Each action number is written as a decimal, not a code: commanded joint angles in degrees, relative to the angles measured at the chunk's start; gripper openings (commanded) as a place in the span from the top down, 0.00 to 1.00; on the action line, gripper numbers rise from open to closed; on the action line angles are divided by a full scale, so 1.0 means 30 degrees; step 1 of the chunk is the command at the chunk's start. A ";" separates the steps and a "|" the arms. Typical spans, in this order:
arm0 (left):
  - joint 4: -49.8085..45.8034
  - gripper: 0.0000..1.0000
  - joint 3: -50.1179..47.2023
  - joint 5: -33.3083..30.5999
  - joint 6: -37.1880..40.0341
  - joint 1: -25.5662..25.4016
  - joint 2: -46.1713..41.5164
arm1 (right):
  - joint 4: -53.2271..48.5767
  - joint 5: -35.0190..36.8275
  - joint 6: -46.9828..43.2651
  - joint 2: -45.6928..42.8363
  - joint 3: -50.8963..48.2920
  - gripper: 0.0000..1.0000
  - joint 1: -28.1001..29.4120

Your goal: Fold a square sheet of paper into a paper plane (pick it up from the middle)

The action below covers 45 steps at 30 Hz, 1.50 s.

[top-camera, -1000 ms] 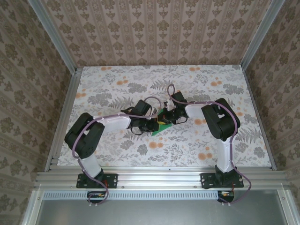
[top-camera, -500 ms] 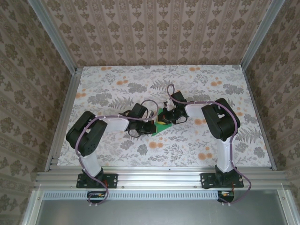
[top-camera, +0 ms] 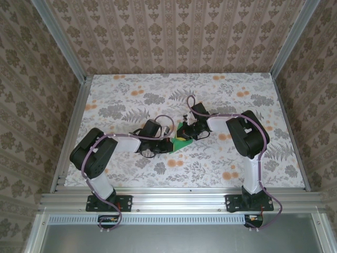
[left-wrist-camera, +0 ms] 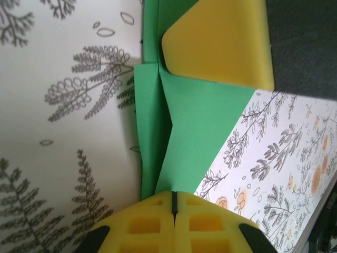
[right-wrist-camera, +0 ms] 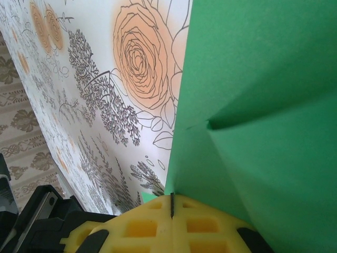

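Floral-print table point(top-camera: 237, 105), patterned walls point(top-camera: 174, 37) on three sides, aluminium frame at the near edge.

Sheet of paper point(top-camera: 183, 143): bright green, lying flat near the middle of the table, between the two wrists. No longer a plain square. The left wrist view shows overlapping flaps, with a long straight fold edge and a slanted one meeting it. The right wrist view shows a crease ending at a small pucker.

Left gripper point(left-wrist-camera: 174, 196): jaws closed, yellow pads touching along the centre seam, tips set on the near point of the folded sheet. Cannot tell whether any paper is nipped between them; it reads as pressing down, not lifting.

Right gripper point(right-wrist-camera: 171, 200): jaws likewise closed, tips at the green edge where it meets the table. One of its pads point(left-wrist-camera: 221, 42) lies flat on the far part of the sheet in the left wrist view.

Step in hand (judgement): mid-fold. One arm pins the sheet while the other bears on a crease. No pointed dart with wings yet, so roughly the early-to-middle folds.

Next move (judgement): run the closed tip along the fold to sharpen it, with the far end pinned. Then open one pair of fingers to catch a free edge for the next fold. Risk: thin paper slides or buckles if the pinning pad lifts first.
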 commanded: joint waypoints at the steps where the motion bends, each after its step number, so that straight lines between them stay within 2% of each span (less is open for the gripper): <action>1: -0.3286 0.93 -0.1146 0.0960 -0.0313 0.0045 -0.0363 | -0.1341 0.1985 -0.0445 0.1008 -0.0081 0.95 -0.0272; 13: -0.5136 0.92 -0.1605 0.0443 -0.0382 0.0188 -0.1519 | -0.1210 0.1795 -0.0402 0.0870 -0.0129 0.95 -0.0222; 18: -0.6478 0.91 -0.0259 -0.0808 -0.0019 0.0178 -0.3954 | -0.1186 0.1821 -0.0409 0.0759 -0.0204 0.95 -0.0195; 21: -0.6865 0.90 0.1120 -0.1894 0.0615 0.0137 -0.4363 | -0.1151 0.1912 -0.0365 0.0646 -0.0195 0.95 -0.0216; 32: -0.5685 0.91 0.4602 -0.2342 0.1289 -0.1236 -0.0176 | -0.1017 0.2116 -0.0043 0.0467 -0.0159 0.95 -0.0202; 40: -0.6360 0.96 0.4474 -0.4451 0.0980 -0.1295 0.1717 | -0.0859 0.2094 -0.0028 -0.0222 -0.0215 0.94 -0.0183; 45: -0.6408 0.99 0.3884 -0.4563 0.0672 -0.1385 0.1982 | -0.0918 0.2175 0.0017 -0.1299 -0.0352 0.94 -0.0176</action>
